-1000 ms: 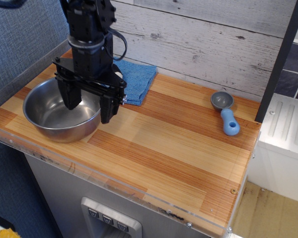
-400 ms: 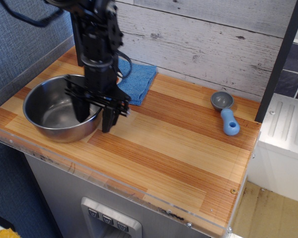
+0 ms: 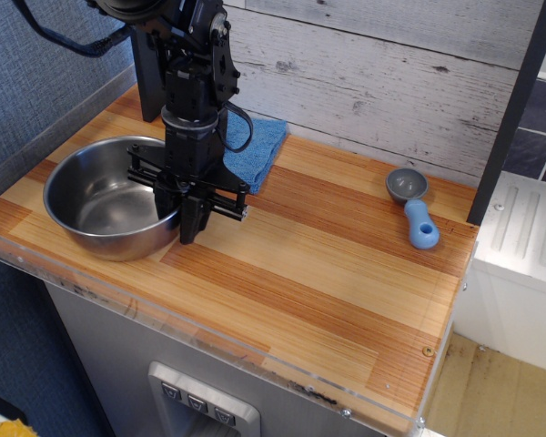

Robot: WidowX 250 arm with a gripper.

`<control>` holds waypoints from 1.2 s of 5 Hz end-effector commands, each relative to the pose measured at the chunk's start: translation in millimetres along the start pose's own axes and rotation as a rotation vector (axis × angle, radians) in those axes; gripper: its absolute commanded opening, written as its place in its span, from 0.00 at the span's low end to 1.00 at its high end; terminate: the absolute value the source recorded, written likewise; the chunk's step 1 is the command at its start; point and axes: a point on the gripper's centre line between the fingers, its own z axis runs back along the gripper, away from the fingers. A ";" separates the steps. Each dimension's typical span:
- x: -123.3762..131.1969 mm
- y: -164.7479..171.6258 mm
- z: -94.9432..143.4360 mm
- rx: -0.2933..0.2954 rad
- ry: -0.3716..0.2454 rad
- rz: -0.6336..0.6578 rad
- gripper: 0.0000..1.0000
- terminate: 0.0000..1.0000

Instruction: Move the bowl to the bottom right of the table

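Note:
The large shiny steel bowl (image 3: 98,206) sits on the near left part of the wooden table (image 3: 328,282). My black gripper (image 3: 185,218) comes straight down onto the bowl's right rim. Its two fingers are drawn close together, one inside the wall and one outside, shut on the rim. The rim section between the fingers is hidden by them. The bowl looks empty and stands level on the planks.
A blue cloth (image 3: 257,146) lies behind the gripper near the grey plank wall. A small grey-and-blue scoop (image 3: 415,206) rests at the far right. A clear acrylic strip runs along the front edge; a dark post rises at the right.
The fingers, wide apart astride the rim a second ago, have closed on it. The wrist has shifted slightly right and lower. The bowl has barely moved.

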 end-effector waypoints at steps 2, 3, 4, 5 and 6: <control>-0.5 2.4 35.9 0.017 -0.128 -0.014 0.00 0.00; -0.9 1.3 52.6 0.027 -0.162 -0.004 0.00 0.00; -5.0 -4.4 73.2 0.072 -0.162 -0.008 0.00 0.00; -9.8 -20.4 95.6 0.084 -0.190 -0.033 0.00 0.00; -13.3 -45.3 109.2 0.068 -0.207 -0.078 0.00 0.00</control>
